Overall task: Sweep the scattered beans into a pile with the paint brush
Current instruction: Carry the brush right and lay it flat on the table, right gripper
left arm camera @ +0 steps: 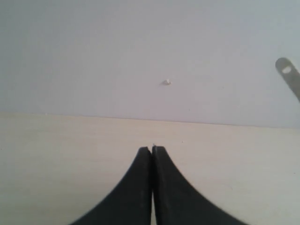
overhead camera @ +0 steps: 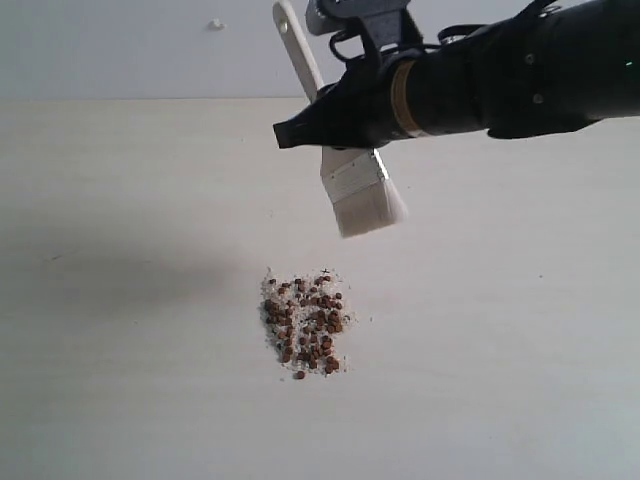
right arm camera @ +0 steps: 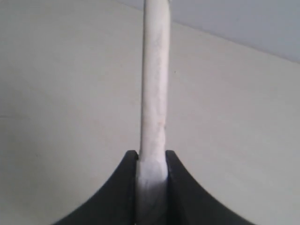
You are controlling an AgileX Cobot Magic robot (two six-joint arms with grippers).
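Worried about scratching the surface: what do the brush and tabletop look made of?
Paint brush: handle pale, matte, slightly scuffed, probably wood; bristles off-white, soft-looking fibre, natural or synthetic unclear. Table: cream, matte, faint streaks, likely laminate or painted wood.

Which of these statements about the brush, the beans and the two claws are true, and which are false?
1. The right claw grips the brush by its handle. True.
2. The brush touches the beans. False: it hangs clear of them, bristles pointing down.
3. The beans lie close together in one patch. True.
4. The left claw is open. False: it is shut, with nothing in it.
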